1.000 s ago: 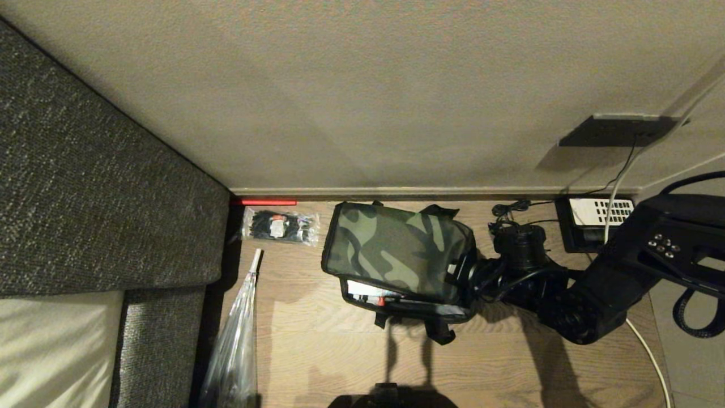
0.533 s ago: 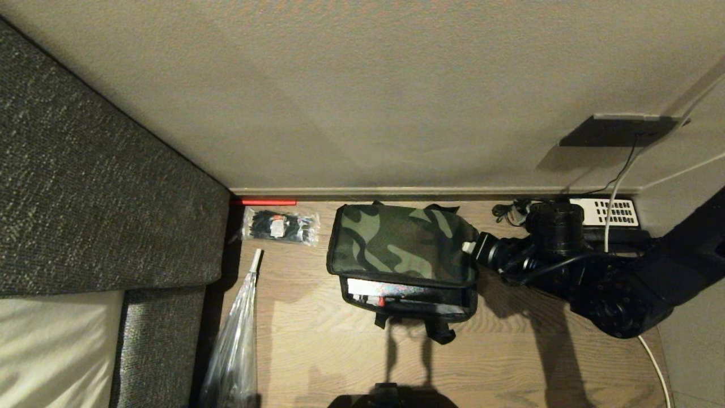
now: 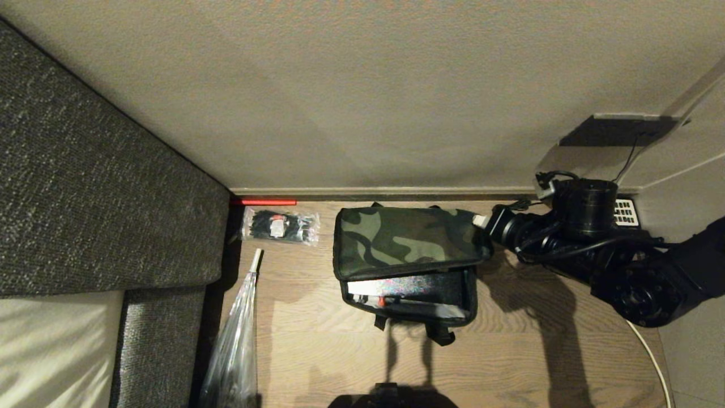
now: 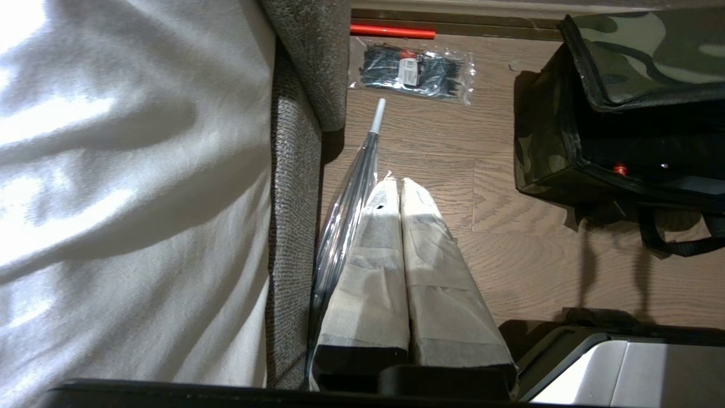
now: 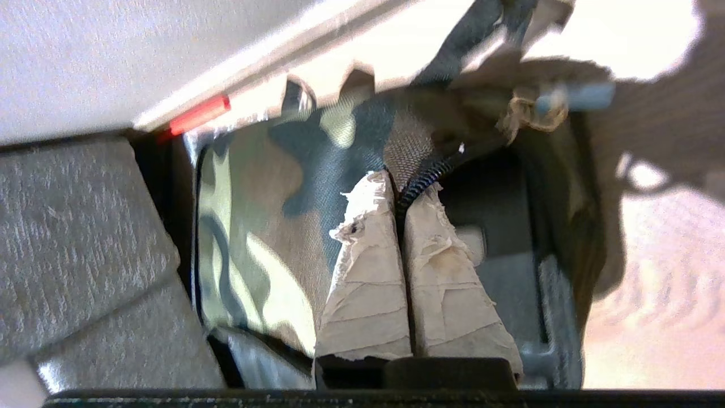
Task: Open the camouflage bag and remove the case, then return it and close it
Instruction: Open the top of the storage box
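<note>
Pinching zipper edge, wrist-view only

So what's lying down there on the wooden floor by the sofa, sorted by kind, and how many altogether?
Bags: 1, the camouflage bag
Cases: 1, the case inside the bag
Clear packets of black items: 1
Clear folded umbrellas: 1
Red sticks along the baseboard: 1
Total: 5

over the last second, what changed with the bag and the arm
The right hand, shut on the edge of the soft green-black-tan camouflage bag's lid, swung it back toward the wall, exposing more of the flat black case inside. The bag's body, the clear packet of black items and the parked left hand stayed put.
</note>
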Motion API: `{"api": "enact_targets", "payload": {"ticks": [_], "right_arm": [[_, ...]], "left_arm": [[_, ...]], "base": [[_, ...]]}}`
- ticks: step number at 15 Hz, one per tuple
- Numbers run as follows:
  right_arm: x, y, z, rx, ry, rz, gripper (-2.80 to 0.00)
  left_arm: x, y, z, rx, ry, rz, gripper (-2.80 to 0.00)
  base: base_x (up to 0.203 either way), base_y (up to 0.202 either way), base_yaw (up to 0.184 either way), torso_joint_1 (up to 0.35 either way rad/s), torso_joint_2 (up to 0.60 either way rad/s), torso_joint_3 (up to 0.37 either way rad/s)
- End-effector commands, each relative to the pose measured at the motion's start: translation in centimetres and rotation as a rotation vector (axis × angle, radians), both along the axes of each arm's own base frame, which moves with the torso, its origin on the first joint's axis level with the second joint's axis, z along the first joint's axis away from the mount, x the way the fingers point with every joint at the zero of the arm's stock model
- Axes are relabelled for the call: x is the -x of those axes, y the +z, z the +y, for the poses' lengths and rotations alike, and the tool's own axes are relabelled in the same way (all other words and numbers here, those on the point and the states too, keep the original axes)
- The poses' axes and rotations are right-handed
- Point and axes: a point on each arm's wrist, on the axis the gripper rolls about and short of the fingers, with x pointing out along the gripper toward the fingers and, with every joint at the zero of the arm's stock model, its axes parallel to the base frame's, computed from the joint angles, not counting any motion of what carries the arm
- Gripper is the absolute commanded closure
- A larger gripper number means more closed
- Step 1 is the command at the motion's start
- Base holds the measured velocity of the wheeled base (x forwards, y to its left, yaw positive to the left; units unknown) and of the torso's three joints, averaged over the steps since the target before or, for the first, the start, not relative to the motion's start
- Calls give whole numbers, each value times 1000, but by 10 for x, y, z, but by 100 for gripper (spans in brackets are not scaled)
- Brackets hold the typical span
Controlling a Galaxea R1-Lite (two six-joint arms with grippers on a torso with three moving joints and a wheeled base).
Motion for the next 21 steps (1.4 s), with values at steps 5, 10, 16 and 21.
{"api": "enact_targets", "payload": {"ticks": [5,10,16,21], "right_arm": [[-7,9,-4,7,-13,-35,0],[-7,3,-4,37,-3,-12,-280],[-13,18,3,-111,5,42,-280],[-24,45,4,-168,-8,4,-280]], "left_arm": [[0,0,0,1,2,-1,0],[0,0,0,1,1,-1,0],[0,0,0,1,1,-1,0],[0,0,0,1,1,-1,0]], "base": [[0,0,0,0,0,0],[0,0,0,0,0,0],[0,0,0,0,0,0],[0,0,0,0,0,0]]}}
